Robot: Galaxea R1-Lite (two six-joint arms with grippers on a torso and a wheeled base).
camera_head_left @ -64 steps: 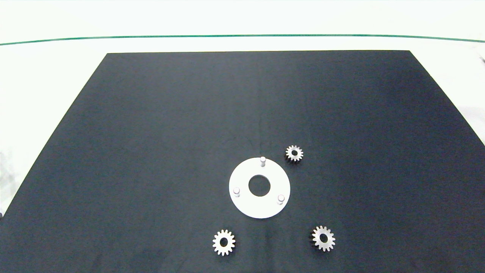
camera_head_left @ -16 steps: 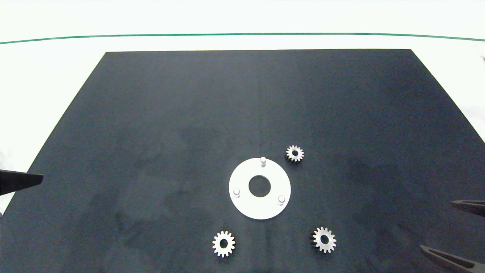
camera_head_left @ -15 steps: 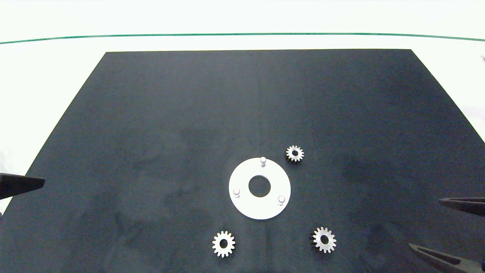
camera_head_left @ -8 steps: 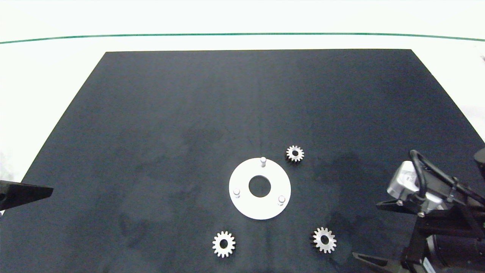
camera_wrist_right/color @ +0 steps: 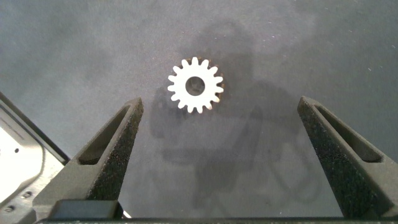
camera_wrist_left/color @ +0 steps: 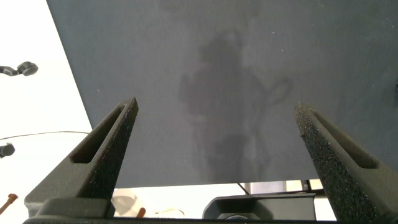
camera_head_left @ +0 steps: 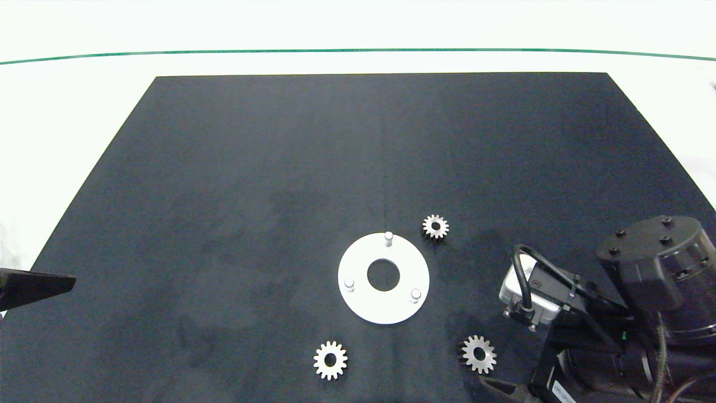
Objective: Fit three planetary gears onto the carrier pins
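The white carrier disc [camera_head_left: 358, 302] lies on the black mat with three carrier pins [camera_head_left: 388, 238] standing bare in a triangle. Three planetary gears lie flat around it: one at the back right [camera_head_left: 435, 226], one at the front left [camera_head_left: 330, 360], one at the front right [camera_head_left: 479, 354]. My right arm [camera_head_left: 615, 313] hangs just right of the front-right gear. In the right wrist view that gear [camera_wrist_right/color: 195, 85] lies on the mat ahead of my open right gripper [camera_wrist_right/color: 221, 104], untouched. My left gripper [camera_wrist_left/color: 214, 106] is open over bare mat at the left edge.
The black mat [camera_head_left: 279, 168] covers most of the white table. A green line [camera_head_left: 358, 51] runs along the back. One left finger [camera_head_left: 39, 284] pokes in at the mat's left edge.
The right arm has come in from the right edge toward the front-right gear, its wrist now over the mat. The left finger has barely moved. Gears and disc stay put.
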